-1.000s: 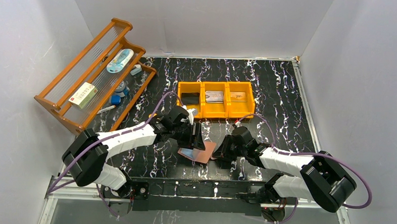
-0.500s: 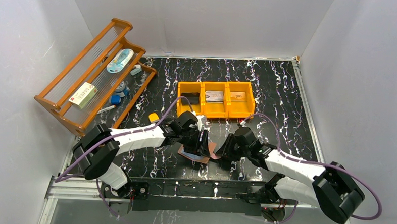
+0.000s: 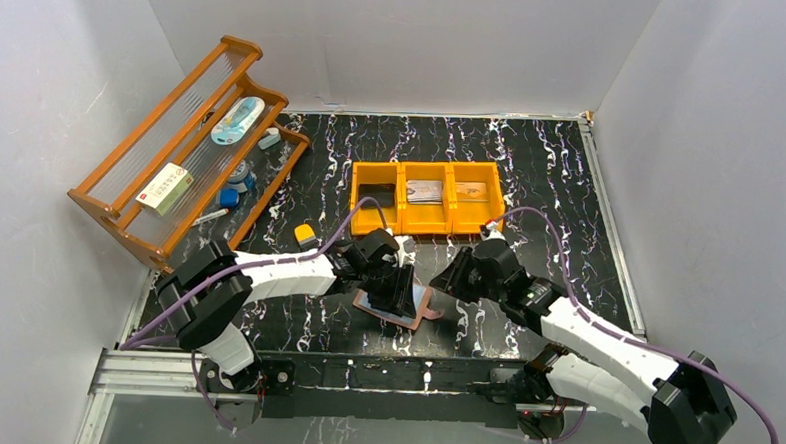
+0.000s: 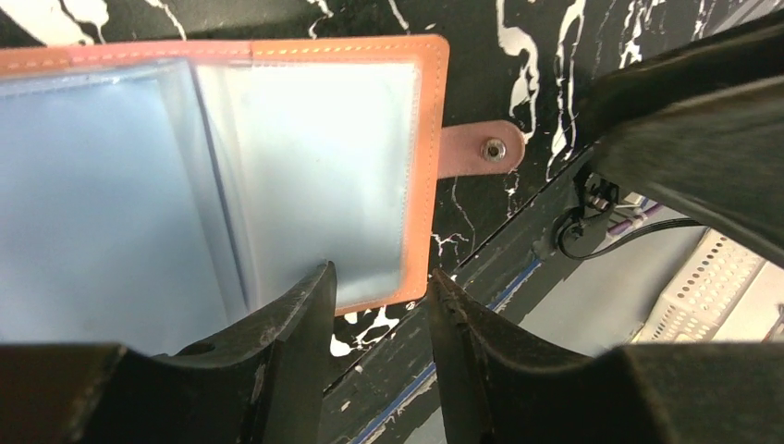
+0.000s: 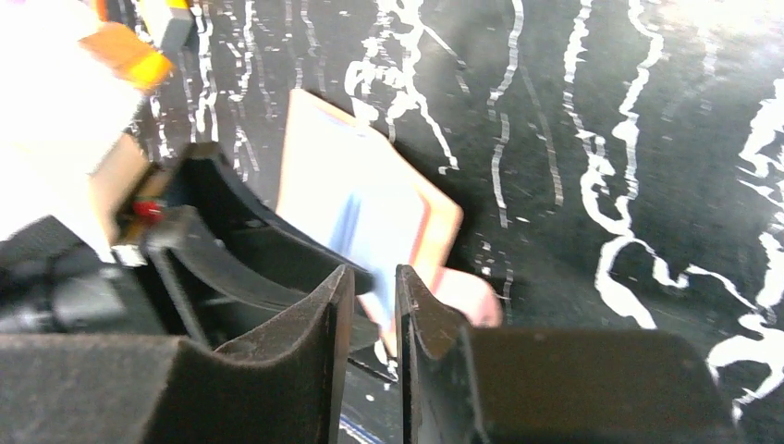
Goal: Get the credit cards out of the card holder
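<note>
The salmon-pink card holder (image 3: 417,314) lies open on the table near the front edge, its pale blue lining (image 4: 305,166) facing up with no card showing in it, and its snap tab (image 4: 481,148) sticking out to the right. My left gripper (image 3: 398,288) is directly over it, jaws open, with the holder's near corner between the fingertips (image 4: 314,287). My right gripper (image 3: 449,279) hovers just right of the holder (image 5: 370,199), empty, with only a narrow gap between its jaws. Credit cards lie in the orange tray: greyish ones (image 3: 424,192) in the middle compartment, a tan one (image 3: 473,191) in the right.
The orange three-compartment tray (image 3: 398,194) stands behind the arms. A wooden rack (image 3: 132,156) holding small items leans at the back left. A small yellow-and-white block (image 3: 305,234) sits behind the left arm. The table's front edge and metal rail (image 4: 518,268) are just beyond the holder.
My left gripper has shifted right and down onto the open holder. My right gripper has drawn back from the holder, up and to the right.
</note>
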